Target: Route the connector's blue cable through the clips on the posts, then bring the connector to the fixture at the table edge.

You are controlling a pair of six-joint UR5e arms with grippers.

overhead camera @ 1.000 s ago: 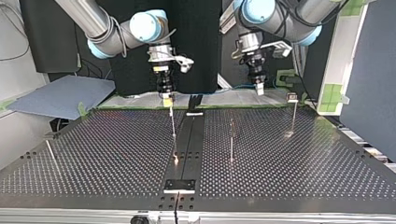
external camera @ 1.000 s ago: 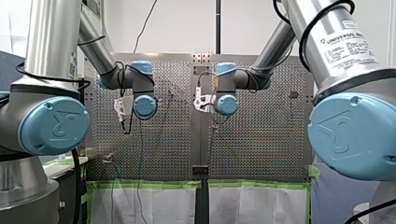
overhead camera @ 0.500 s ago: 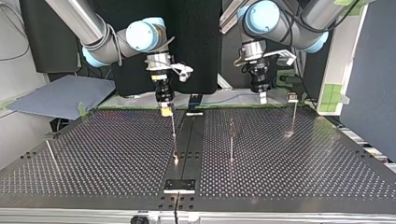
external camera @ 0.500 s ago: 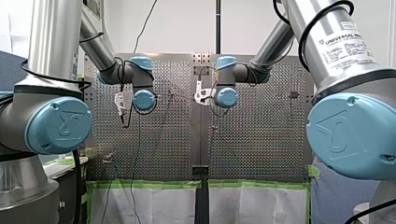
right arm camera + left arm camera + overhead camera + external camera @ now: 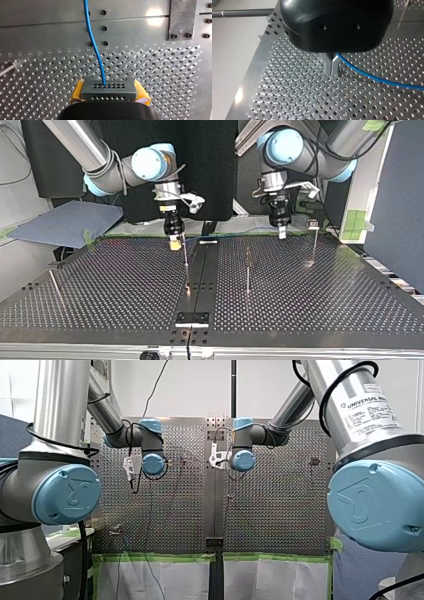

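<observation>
One connector (image 5: 109,93) sits clamped in right gripper (image 5: 109,86).

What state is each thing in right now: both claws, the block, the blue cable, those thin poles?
Right end effector, yellow pads: shut on the block.
Grey rectangular connector block: clamped between the pads.
Thin blue cable: plugged into the block, gently curved.
Left end effector, black, metal fingers: shut on the cable.
Thin metal posts: upright.

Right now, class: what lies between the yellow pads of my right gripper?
The grey connector, clamped in my right gripper, with the blue cable leaving it; the right wrist view shows this.
</observation>
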